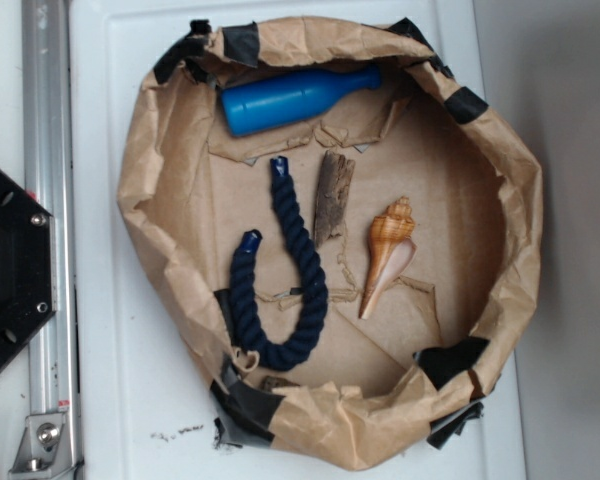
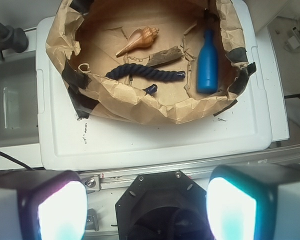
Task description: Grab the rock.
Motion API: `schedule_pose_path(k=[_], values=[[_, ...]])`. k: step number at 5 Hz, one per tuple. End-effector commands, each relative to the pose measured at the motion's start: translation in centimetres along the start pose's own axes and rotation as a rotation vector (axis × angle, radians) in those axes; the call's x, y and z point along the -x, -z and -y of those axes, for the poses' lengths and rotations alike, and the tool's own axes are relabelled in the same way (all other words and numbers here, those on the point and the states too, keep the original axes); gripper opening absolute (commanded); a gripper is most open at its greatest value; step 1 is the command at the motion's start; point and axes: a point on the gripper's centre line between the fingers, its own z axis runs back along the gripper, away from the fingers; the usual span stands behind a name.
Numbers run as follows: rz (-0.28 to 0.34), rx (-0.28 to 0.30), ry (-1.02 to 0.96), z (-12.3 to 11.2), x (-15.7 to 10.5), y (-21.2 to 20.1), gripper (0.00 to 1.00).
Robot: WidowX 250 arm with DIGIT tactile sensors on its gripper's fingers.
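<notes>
Here your hand [image 2: 147, 205] hangs wide open and empty, its two fingers [image 2: 55, 207] spread apart, well back from the paper nest [image 1: 160, 180] on the white worktop [image 1: 110, 400]. The rock [image 1: 333, 196] lies flat on the nest's floor, between the navy rope [image 1: 290, 270] and the seashell [image 1: 388, 255], just below the blue bottle [image 1: 295, 100].

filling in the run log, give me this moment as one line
phase: pre-reach | gripper: open, outside the paper basin | rock: untouched, between rope and seashell | bottle: lying by rim
</notes>
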Motion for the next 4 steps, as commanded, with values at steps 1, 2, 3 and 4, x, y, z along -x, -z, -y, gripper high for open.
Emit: schedule_pose_path(k=[1, 2, 3, 4], values=[[0.0, 0.0, 0.0, 0.0, 0.0, 0.0, 1.0], [-0.065, 0.004, -0.104, -0.3, -3.6, 2.0, 1.0], [-0.096, 0.063, -0.294, 0.1, -6.3, 3.7, 1.0], [-0.12, 0.13, -0.467, 1.1, -8.1, 5.7, 1.0]])
